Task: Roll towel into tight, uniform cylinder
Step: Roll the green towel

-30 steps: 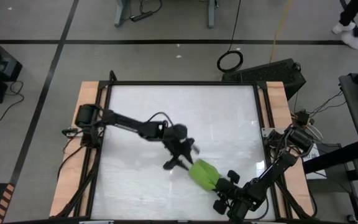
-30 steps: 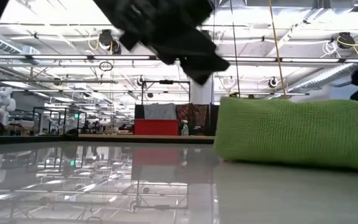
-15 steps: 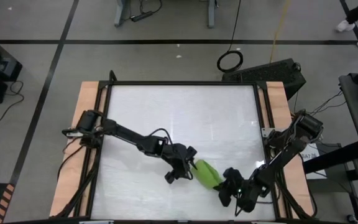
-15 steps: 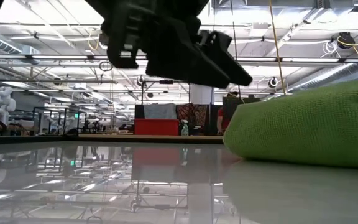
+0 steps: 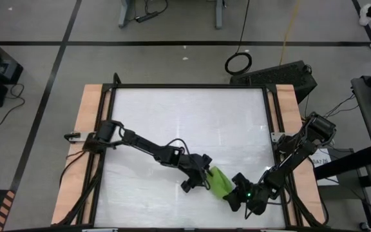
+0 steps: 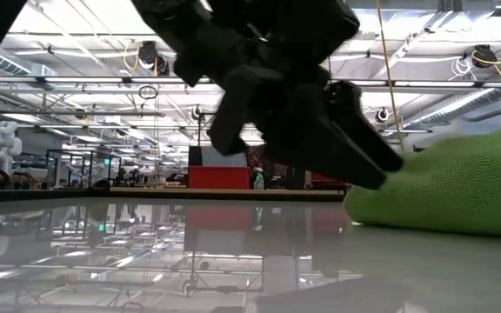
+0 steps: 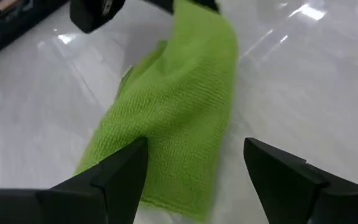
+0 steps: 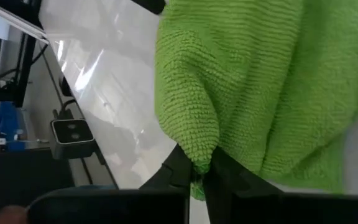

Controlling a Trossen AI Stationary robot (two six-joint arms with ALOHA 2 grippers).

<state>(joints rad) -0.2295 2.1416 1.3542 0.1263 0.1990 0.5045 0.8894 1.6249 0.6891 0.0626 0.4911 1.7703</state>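
The lime-green towel (image 5: 219, 183) lies bunched in a short thick roll on the white table, near its front edge and right of middle. My left gripper (image 5: 202, 180) is open at the towel's left end. In the left wrist view its two fingers stand wide apart around the end of the towel (image 7: 179, 106). In the low view it (image 6: 381, 165) sits low over the table against the towel (image 6: 450, 187). My right gripper (image 5: 233, 194) is shut on the towel's right end. My left gripper comes at a slant from the table's left. One finger (image 7: 126, 171) lies against the long edge of the towel's left end (image 7: 151, 155), and the other finger stands clear of it. Whether it pushes the cloth I cannot tell. My right gripper pinches a thin bit of the cloth (image 8: 194, 146) at the towel's right end between its two fingers (image 8: 182, 165), which come low from the table's right front. The rest of the towel lies on the table.
The table's wooden side rails (image 5: 76, 161) and black frame bound the white top. Open tabletop (image 5: 185, 122) lies behind the towel. The table's front edge is close to both grippers. Cables and a black case lie on the floor beyond the far edge.
My left gripper has gone down and toward the table's right front, up to the towel's left end. The towel has drawn together into a shorter, thicker bundle, and its left end has shifted right. My right gripper has kept its hold and stayed in place.
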